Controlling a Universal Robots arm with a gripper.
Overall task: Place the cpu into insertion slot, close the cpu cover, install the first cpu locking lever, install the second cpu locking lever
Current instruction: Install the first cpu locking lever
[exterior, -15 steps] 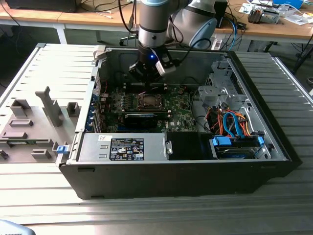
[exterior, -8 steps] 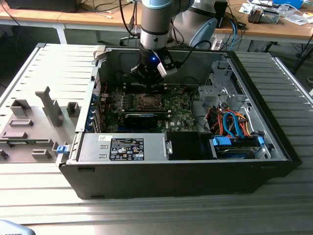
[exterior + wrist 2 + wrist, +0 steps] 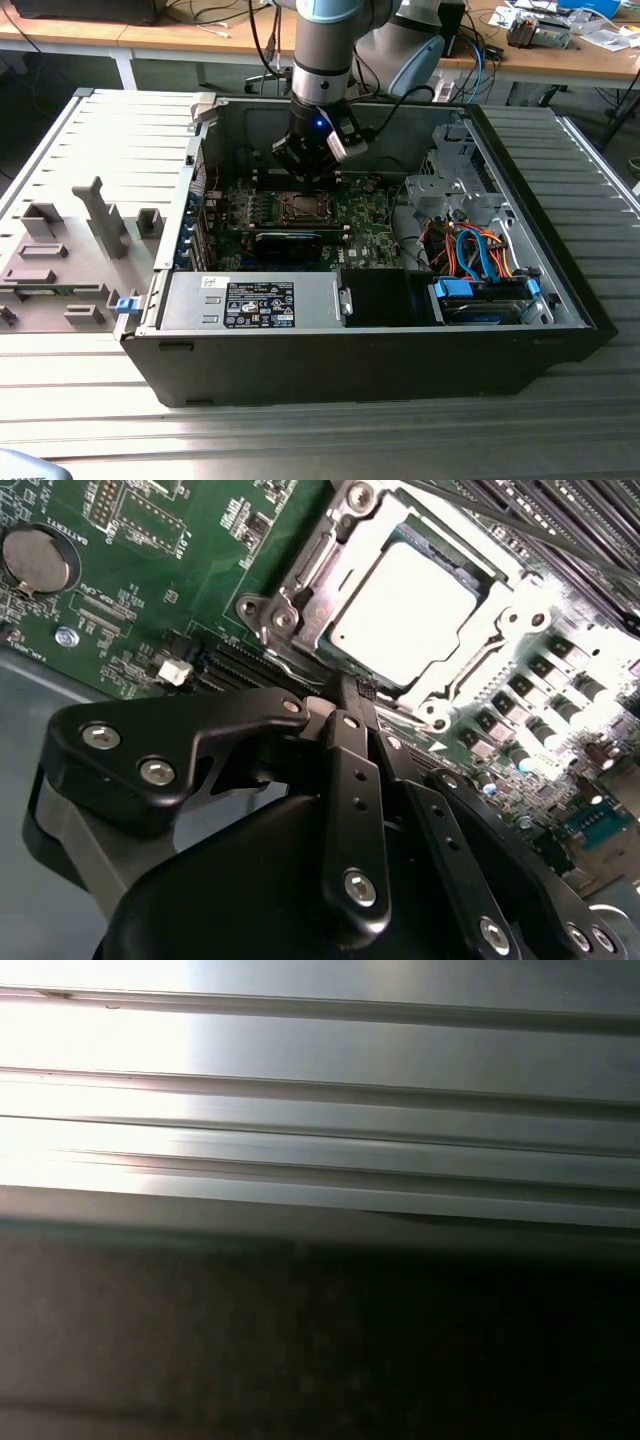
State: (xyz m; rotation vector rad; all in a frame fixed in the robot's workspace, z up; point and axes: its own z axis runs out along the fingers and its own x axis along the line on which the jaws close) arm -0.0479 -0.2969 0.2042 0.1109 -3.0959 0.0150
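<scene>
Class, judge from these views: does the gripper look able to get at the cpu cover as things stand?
Probably yes. The gripper hangs right beside the cpu cover inside the open case, and nothing stands between them.

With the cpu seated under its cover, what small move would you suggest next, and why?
Probably nudge the gripper sideways along the socket edge to press a locking lever home: the cpu lies in the insertion slot, the cpu cover is down around it, and the shut fingers sit at the frame's edge.
</scene>
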